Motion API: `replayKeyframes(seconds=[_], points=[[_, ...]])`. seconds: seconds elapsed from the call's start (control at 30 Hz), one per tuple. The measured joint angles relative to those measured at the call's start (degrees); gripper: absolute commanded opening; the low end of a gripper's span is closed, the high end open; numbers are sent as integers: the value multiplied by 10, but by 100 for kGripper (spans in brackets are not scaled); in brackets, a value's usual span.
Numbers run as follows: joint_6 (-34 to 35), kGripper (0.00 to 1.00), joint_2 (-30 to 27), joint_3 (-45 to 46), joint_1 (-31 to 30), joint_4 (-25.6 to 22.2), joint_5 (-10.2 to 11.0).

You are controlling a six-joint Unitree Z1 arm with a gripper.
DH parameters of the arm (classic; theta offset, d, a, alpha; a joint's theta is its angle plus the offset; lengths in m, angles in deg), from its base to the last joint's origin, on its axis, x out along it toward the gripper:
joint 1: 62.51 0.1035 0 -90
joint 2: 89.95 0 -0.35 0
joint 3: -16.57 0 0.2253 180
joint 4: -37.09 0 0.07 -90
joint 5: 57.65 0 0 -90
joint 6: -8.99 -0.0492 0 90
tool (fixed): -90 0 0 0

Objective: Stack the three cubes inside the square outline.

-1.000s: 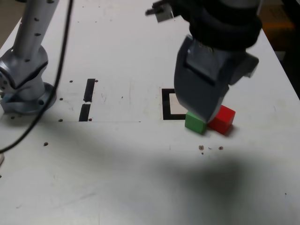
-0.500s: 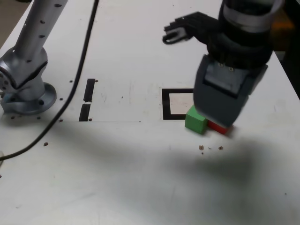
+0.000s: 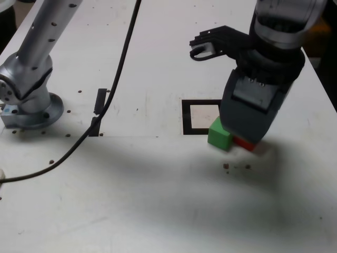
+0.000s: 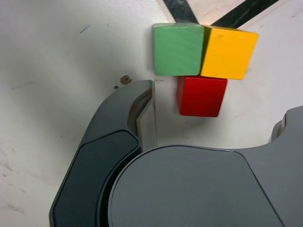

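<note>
The wrist view shows the green cube point(image 4: 178, 48) and the yellow cube point(image 4: 229, 52) side by side and touching, at the corner of the square outline point(image 4: 177, 9). The red cube point(image 4: 201, 96) sits against them on the near side. My gripper point(image 4: 214, 118) is open, with the red cube still below the gap between its spread fingers point(image 4: 143, 111) and a little room on either side. In the exterior view the gripper point(image 3: 246, 138) hangs low over the cubes. It hides the yellow cube and leaves the green cube point(image 3: 219, 134), a sliver of red point(image 3: 245, 143) and the square outline point(image 3: 202, 117) in sight.
The arm's silver base point(image 3: 29, 100) stands at the exterior view's left. A black cable point(image 3: 113, 89) runs across the white table over two short tape strips point(image 3: 100, 101). Brown specks point(image 3: 226, 166) lie just in front of the cubes.
The gripper has shifted toward the exterior view's right, off the square outline, and settled over the red cube. The cable has swung right. The cubes have not moved.
</note>
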Motion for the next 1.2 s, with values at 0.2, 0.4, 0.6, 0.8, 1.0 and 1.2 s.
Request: replayKeyframes(seconds=[0.2, 0.4, 0.6, 0.8, 1.0, 1.2], points=[[0, 98, 20, 0, 4, 20, 2], [0, 99, 49, -11, 7, 22, 22], [0, 99, 54, 22, 17, 45, 35], [0, 94, 39, 79, 17, 102, 32], [0, 81, 38, 78, 17, 107, 34], [-3, 69, 38, 56, 21, 93, 32]])
